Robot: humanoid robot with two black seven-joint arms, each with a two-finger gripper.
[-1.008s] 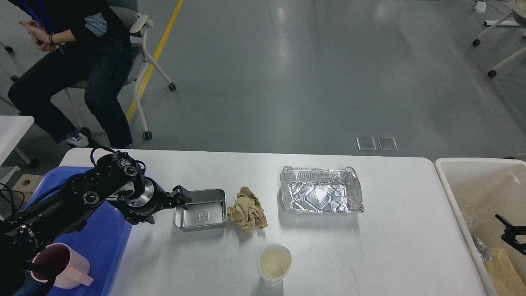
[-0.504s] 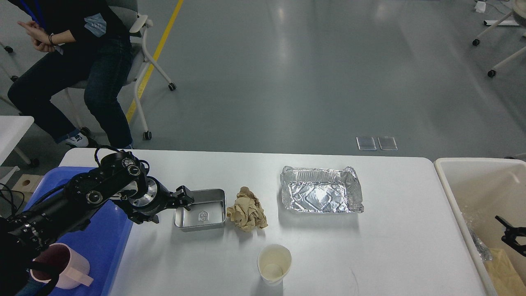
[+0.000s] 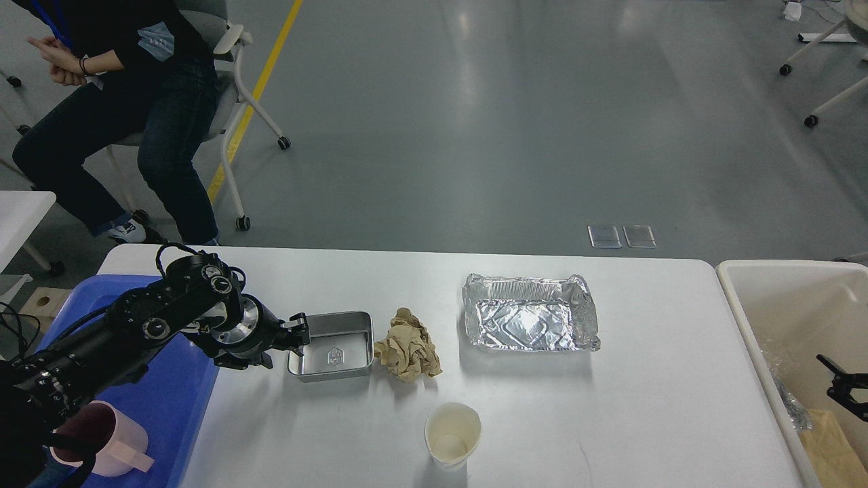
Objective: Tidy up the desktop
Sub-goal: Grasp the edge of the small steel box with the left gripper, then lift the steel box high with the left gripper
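The white desktop (image 3: 610, 420) carries a small metal tin (image 3: 332, 346), a crumpled brown paper ball (image 3: 409, 352), a foil tray (image 3: 529, 322) and a paper cup (image 3: 452, 434). My left gripper (image 3: 300, 333) is low at the tin's left end, its dark fingers apart over the left wall; whether they touch the tin does not show. At the right edge of the view, my right gripper (image 3: 837, 383) hangs over the cream bin (image 3: 739, 305), fingers spread and nothing held.
A blue tray (image 3: 163, 400) on the left holds a pink mug (image 3: 102, 437), with my left arm above it. The bin holds clear plastic and yellowish paper. A person (image 3: 115, 102) sits on a wheeled chair beyond the table's far left corner.
My left gripper has dropped and drawn back slightly toward the left, from above the tin's left end down to its left wall. The right arm and the objects have not moved.
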